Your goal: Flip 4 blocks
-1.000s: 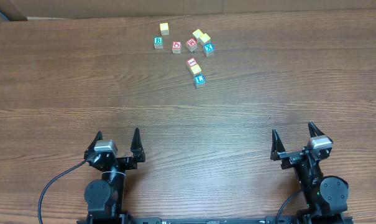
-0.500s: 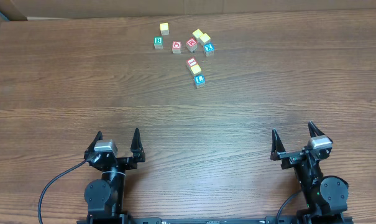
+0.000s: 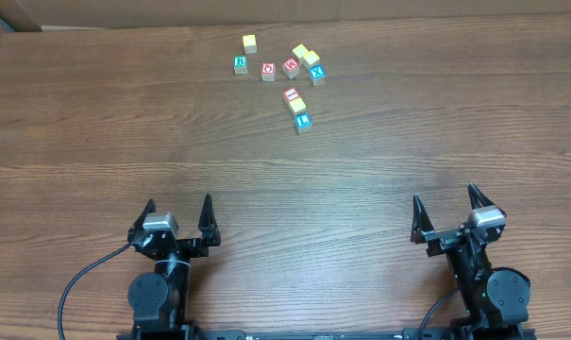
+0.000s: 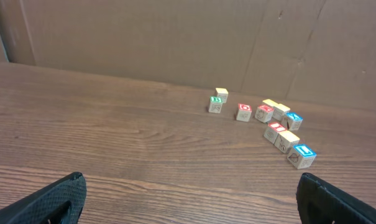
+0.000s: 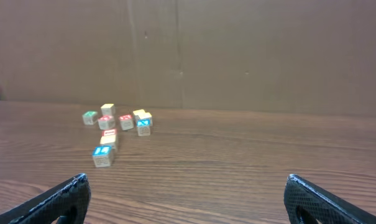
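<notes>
Since nothing has stirred over the last second, log this as a standstill.

Left gripper: jaws spread wide, nothing between them, parked at 7 o'clock on the table. Right gripper: likewise wide apart and empty, parked at 5 o'clock. Each wrist view shows dark fingertips at the lower corners, with bare wood between and the blocks beyond.

Blocks: a loose cluster of about ten near 12 o'clock, well apart from both grippers. From your left gripper they lie toward 1 o'clock, and from the right toward 10 o'clock. The blue L block is nearest you, at the cluster's 6 o'clock end. The blue X block sits on its 3 o'clock side and the green block at 9 o'clock. None has shifted or turned.

Meaning for the task: my read is that no flip is under way, so you face a long reach first. The blocks are tiny and crowded, several touching or nearly so. An outlier such as the L looks the easier first pick.
</notes>
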You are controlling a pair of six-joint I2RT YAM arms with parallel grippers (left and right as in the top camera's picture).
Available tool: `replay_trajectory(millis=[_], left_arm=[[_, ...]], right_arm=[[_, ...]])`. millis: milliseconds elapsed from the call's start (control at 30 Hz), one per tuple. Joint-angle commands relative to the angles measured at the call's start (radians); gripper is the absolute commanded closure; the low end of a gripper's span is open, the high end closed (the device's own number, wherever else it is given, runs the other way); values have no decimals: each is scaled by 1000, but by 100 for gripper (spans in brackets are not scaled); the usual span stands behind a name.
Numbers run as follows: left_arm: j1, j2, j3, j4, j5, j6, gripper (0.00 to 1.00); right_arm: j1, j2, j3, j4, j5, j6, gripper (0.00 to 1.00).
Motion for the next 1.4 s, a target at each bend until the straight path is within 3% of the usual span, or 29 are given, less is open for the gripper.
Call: replay_trajectory(millis=[0,233,433,667,1100,1267,1367], left_arm=[[-5,-10,-4,-2,-6,22,0],[-5,-10,-4,-2,-6,22,0],[-5,-10,-4,-2,-6,22,0],[-5,-10,-4,-2,-6,22,0],[-5,-10,-4,-2,-6,22,0],[-5,-10,-4,-2,-6,22,0],[-5,-10,-4,-2,-6,22,0]], right_arm=[[-3,-8,-8,21,-69,67,0],[-3,-8,135,-21,-110,124,0],[-3,24,408,-209,-109,124,0],[-3,199,764,-407,-120,148,0],[-3,745,1313,-764,-242,164,0],[-3,1052,1611,-1032,-263,164,0],[-3,1306,1875,-1288,-267,165,0]])
